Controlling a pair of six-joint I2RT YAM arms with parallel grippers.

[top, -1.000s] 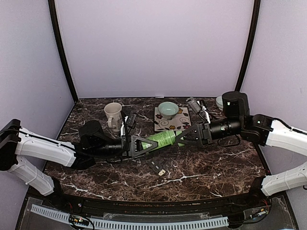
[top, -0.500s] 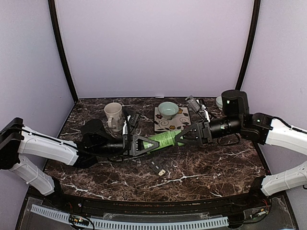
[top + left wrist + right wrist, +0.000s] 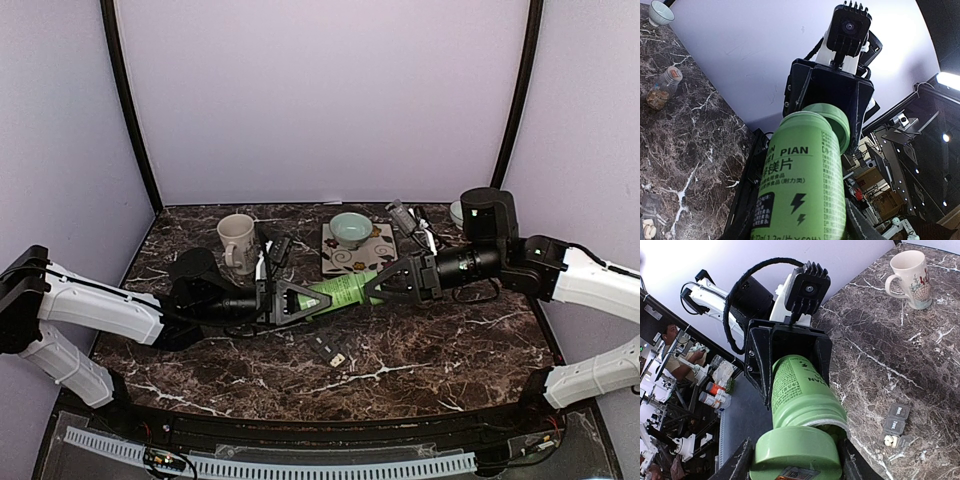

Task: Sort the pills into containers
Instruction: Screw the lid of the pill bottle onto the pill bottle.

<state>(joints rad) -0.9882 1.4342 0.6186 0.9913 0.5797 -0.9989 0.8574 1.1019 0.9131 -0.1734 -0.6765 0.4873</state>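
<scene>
Left end effector (image 3: 314, 299) clamps the green bottle and right end effector (image 3: 376, 287) its lid; containers (image 3: 328, 348) lie nearby, untouched.

I see pale lilac walls (image 3: 320, 100) at back, left & right, evenly lit. Two dark poles (image 3: 128, 110) rise at the counter's far corners. Counter (image 3: 450, 350) is dark brown marble w/ white veins. A white slotted strip (image 3: 300, 467) runs along the near edge. Left wrist cam catches cluttered workshop bkgd & a bright lamp (image 3: 951, 80).
</scene>
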